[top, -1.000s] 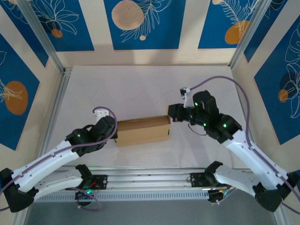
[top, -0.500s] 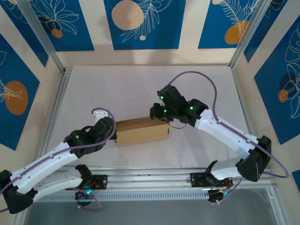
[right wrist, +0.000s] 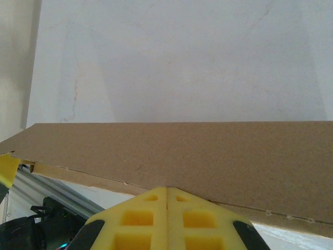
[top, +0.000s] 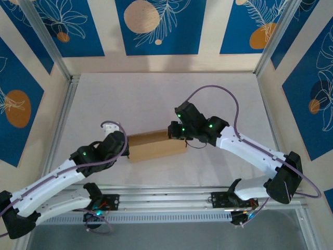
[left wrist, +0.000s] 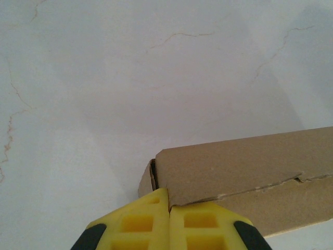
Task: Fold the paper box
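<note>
The paper box (top: 156, 146) is an open-topped, shallow brown cardboard box lying on the white table, its long side running left to right. My left gripper (top: 126, 145) is shut, its yellow tips against the box's left end. In the left wrist view the left gripper (left wrist: 169, 200) touches a corner of the paper box (left wrist: 244, 166), where a dark gap shows at the end flap. My right gripper (top: 172, 131) is shut and sits over the box's back right part. In the right wrist view the right gripper (right wrist: 167, 190) pinches an edge of the paper box (right wrist: 182, 151).
An aluminium rail (top: 166, 200) with the arm bases runs along the near edge. Metal frame posts (top: 61, 120) and walls with blue panels close in the table on the left, back and right. White table (top: 156, 99) stretches behind the box.
My right arm has swung left from beside the box's right end to over its top. The box's right end has dropped a little. The left arm has barely moved.
</note>
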You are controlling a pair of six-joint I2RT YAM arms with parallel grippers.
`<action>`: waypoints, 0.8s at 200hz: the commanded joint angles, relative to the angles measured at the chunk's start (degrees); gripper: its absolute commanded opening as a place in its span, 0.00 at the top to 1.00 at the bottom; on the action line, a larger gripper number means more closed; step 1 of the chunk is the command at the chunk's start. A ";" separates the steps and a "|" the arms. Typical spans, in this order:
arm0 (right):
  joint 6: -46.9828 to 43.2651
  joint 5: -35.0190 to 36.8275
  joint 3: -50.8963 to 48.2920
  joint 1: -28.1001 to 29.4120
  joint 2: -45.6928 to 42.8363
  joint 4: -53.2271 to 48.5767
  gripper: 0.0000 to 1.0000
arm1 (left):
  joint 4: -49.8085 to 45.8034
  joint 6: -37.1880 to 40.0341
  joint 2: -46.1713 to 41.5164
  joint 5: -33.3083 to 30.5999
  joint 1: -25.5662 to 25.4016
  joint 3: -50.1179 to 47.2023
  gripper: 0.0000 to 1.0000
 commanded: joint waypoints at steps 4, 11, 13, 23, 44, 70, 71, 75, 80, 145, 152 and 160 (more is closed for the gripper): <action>-0.24 2.04 -2.19 0.24 0.47 -4.05 1.00 | -5.83 -1.37 1.02 4.96 -0.22 -2.74 0.97; -0.22 2.26 -2.31 0.17 0.51 -4.06 1.00 | -5.85 -1.48 0.66 5.01 -0.21 -2.67 0.95; -0.20 2.27 -2.33 0.22 0.49 -4.06 1.00 | -5.86 -1.49 0.57 5.01 -0.21 -2.70 0.94; -0.15 2.48 -2.49 0.24 0.47 -3.98 1.00 | -5.82 -1.86 -0.41 5.27 -0.25 -2.80 0.89; -0.04 2.88 -2.84 0.16 0.45 -3.98 1.00 | -4.93 -1.84 -3.58 6.42 -0.21 -3.08 0.82; -0.03 2.79 -3.00 -0.09 0.47 -3.82 1.00 | -4.45 -0.52 -7.62 7.97 -0.21 -2.45 0.77; -0.02 2.75 -2.99 -0.10 0.49 -3.81 1.00 | -4.50 -0.48 -7.72 8.03 -0.21 -2.42 0.77; -0.07 2.71 -2.98 -0.11 0.50 -3.72 1.00 | -4.60 -0.35 -8.12 8.24 -0.21 -2.16 0.76; -0.11 2.62 -2.85 -0.19 0.43 -3.69 1.00 | -4.65 -0.10 -8.65 8.55 -0.21 -1.77 0.75; -0.88 1.93 -0.46 -0.46 1.48 -4.50 1.00 | -8.69 2.82 -11.47 6.16 -0.04 7.16 0.73; -0.83 1.82 -0.39 -0.46 1.61 -4.54 1.00 | -8.93 2.90 -11.47 5.48 0.09 7.81 0.72; -0.94 1.65 -0.30 -0.53 1.71 -4.59 1.00 | -8.87 2.91 -11.40 4.73 0.26 8.35 0.69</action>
